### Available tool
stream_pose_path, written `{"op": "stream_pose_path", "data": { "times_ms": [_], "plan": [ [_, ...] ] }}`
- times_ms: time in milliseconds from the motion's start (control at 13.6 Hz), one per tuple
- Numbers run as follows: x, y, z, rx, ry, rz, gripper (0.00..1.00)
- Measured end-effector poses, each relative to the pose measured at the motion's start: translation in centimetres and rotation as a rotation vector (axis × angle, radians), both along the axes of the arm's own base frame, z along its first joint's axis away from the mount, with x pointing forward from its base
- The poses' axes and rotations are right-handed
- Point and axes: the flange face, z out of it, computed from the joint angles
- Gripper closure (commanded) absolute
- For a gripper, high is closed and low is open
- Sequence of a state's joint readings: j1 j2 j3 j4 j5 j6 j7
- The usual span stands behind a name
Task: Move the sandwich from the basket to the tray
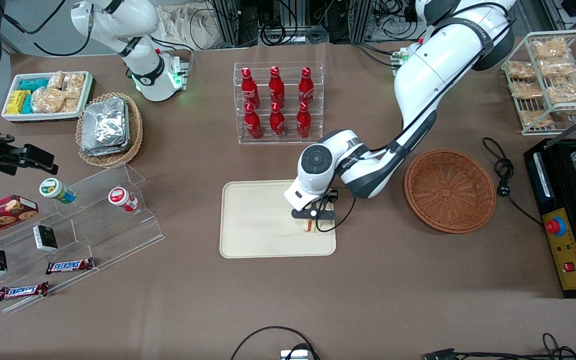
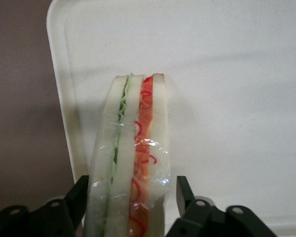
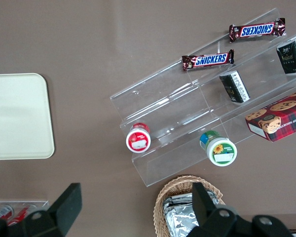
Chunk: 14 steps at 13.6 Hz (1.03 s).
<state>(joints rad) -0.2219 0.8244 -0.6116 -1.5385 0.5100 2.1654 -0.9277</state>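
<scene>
Shown from the front, the gripper [image 1: 313, 216] is lowered over the tray [image 1: 253, 225], near the tray's edge that faces the basket [image 1: 450, 191]. Between its fingers [image 2: 79, 197] the sandwich [image 2: 133, 163] is being let go; in the wrist view the wrapped wedge stands on edge, filling layers upward, with one finger against the wrap and the other finger just beside it, so the grasp is judged slackening. Whether the wedge's underside already touches the tray cannot be told. The basket is seen empty, well apart from the tray toward the working arm's end of the table.

Risks are judged as follows. The wedge is narrow and stands on its thin side, so toppling is likely if the fingers are spread before it is seated. The clear wrap is slippery and may cling to a finger, so the wedge could be dragged as the arm is raised. Because the sandwich sits close to the tray's rim, a tilt outward could leave it resting on the rim or on the brown table [image 1: 393, 300].

Nothing is seen on the tray around the sandwich. A rack of red bottles [image 1: 277, 102] stands farther from the front camera than the tray, and a clear stepped stand [image 1: 93, 220] with small goods lies toward the parked arm's end; neither is judged to obstruct a straight lift.
</scene>
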Motion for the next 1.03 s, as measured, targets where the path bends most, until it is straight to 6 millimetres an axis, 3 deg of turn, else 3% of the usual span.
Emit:
{"op": "stream_pose_path", "data": {
  "times_ms": [588, 808, 1028],
  "plan": [
    [3.1, 0.7, 2.8, -0.033, -0.053, 0.089, 0.00],
    [5.3, 1.8, 5.5, -0.003, -0.061, 0.142, 0.00],
    [7.1, 3.2, 10.6, 0.042, -0.082, 0.218, 0.00]
  ]
}}
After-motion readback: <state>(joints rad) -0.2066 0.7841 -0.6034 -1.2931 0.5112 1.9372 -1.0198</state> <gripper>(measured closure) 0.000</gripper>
